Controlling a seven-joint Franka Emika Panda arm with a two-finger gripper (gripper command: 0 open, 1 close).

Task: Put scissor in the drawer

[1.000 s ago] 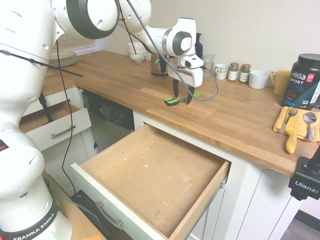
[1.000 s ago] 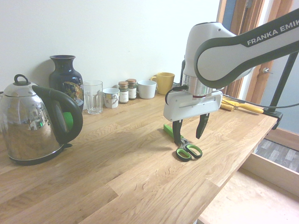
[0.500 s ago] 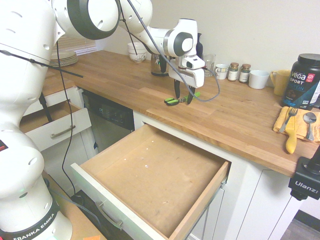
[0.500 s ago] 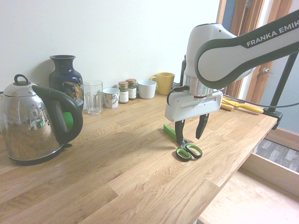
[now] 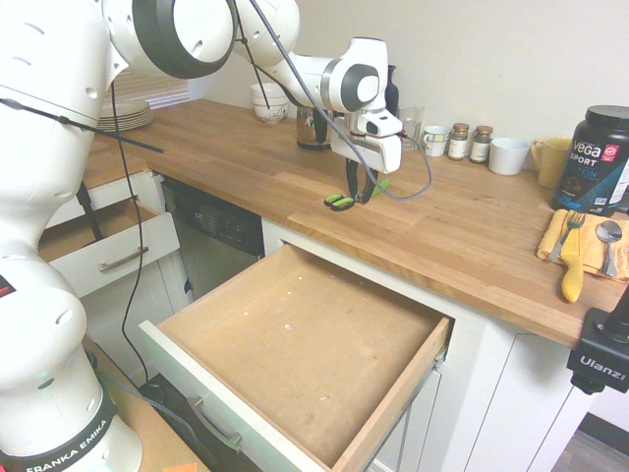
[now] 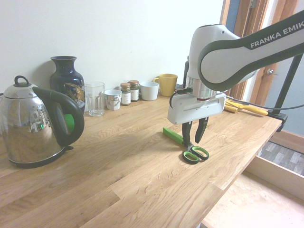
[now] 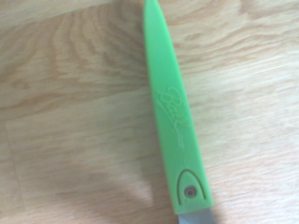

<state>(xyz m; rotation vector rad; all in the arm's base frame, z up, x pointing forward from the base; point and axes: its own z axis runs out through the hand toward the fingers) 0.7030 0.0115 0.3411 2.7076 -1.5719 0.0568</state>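
The scissor [image 5: 340, 201] lies flat on the wooden counter, a little back from its front edge. Its black, lime-lined loops [image 6: 196, 154] point toward that edge. The bright green blade cover [image 6: 172, 135] points toward the wall and fills the wrist view [image 7: 175, 116]. My gripper [image 6: 194, 141] stands upright over the scissor, a finger on each side of its neck just behind the loops. The jaws are narrowed with a gap still showing between them. The drawer [image 5: 201, 398] is pulled wide open below the counter, its brown wooden bottom bare.
A steel kettle [image 6: 38, 123], a dark vase [image 6: 66, 78], a glass [image 6: 94, 98], spice jars and mugs line the wall. A black tub [image 5: 595, 157] and a yellow cloth with cutlery [image 5: 580, 246] sit at the right. A smaller drawer [image 5: 108, 251] stands open at the left.
The fingers have drawn together around the scissor's neck. The scissor has shifted slightly on the counter. The arm itself has barely moved.
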